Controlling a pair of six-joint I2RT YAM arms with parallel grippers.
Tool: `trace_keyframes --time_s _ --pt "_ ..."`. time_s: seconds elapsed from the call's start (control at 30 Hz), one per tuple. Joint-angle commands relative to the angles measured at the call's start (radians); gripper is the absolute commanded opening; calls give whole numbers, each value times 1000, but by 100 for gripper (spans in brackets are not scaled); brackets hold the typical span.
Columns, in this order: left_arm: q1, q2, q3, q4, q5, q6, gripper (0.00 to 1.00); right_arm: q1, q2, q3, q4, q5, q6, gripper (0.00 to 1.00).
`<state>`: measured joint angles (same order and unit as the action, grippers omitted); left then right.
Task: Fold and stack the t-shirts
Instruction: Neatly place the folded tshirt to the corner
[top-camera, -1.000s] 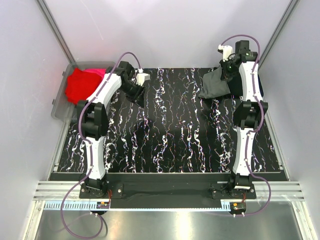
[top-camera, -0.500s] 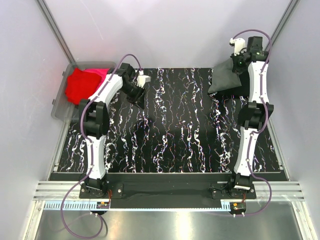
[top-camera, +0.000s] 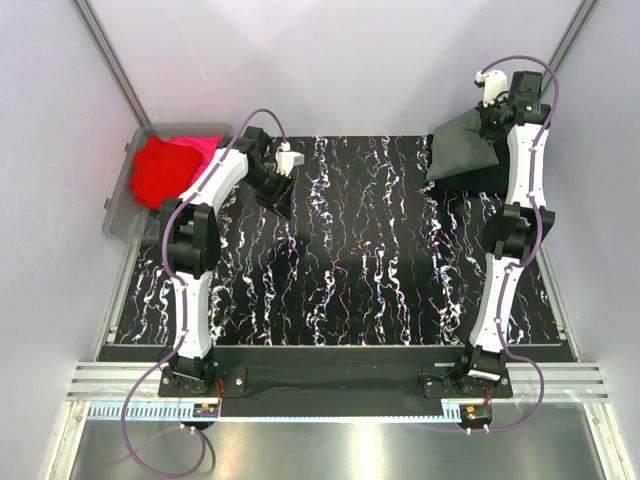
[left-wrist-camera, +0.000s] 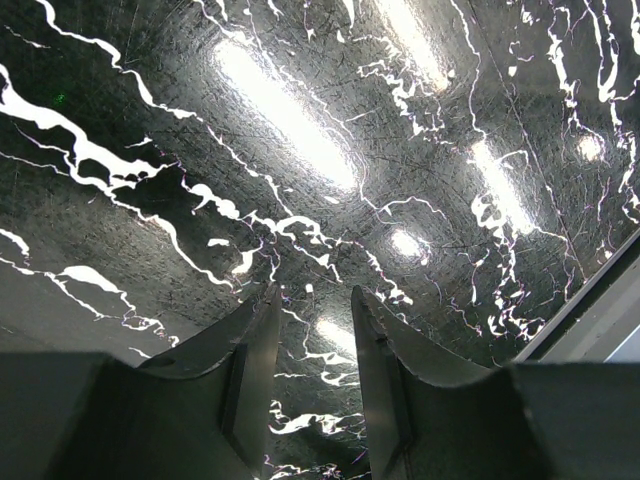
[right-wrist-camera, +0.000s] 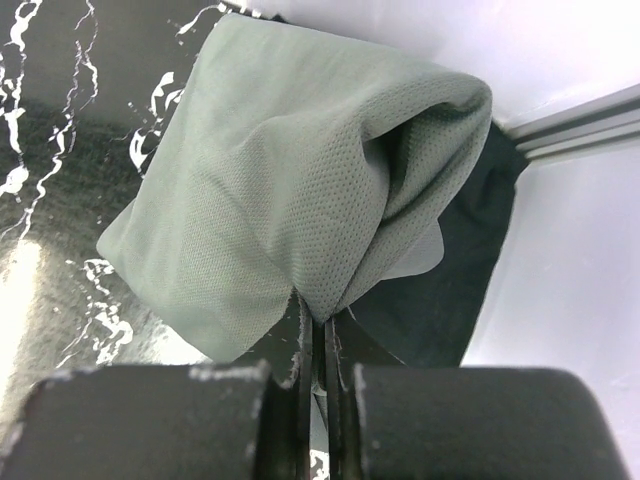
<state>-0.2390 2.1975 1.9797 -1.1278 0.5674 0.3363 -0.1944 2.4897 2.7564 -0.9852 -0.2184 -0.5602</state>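
table top (top-camera: 350, 260): black, shot through with white marble-ish veins, some tinged faintly purple
grey t-shirt (right-wrist-camera: 290, 190): mid grey, fine mesh dotting seen up close
black t-shirt (right-wrist-camera: 440, 290): plain black, no print made out
red t-shirt (top-camera: 160, 172): bright red, upper left of the top view
pink t-shirt (top-camera: 200, 145): hot pink, only an edge seen
bin (top-camera: 118, 215): see-through grey
left arm (top-camera: 215, 178), right arm (top-camera: 525, 160): white shells, black joints
cables (top-camera: 255, 112): purple

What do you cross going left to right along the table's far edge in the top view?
Clear bin wall → red t-shirt → pink t-shirt → left gripper, open → dark grey t-shirt → right gripper, shut on it. Black t-shirt beneath the grey one left out: overlaps.
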Motion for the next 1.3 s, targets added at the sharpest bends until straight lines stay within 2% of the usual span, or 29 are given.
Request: trace_keyframes --time_s 0.0,0.73,1.27 --pt "-9 13 18 -1 17 -2 39 0 -6 32 94 42 -50 0" --pt "-13 24 -10 -3 -29 9 38 -59 147 19 233 208 -27 0" --pt "-19 34 -13 -10 -57 18 38 -73 222 23 299 263 -24 0"
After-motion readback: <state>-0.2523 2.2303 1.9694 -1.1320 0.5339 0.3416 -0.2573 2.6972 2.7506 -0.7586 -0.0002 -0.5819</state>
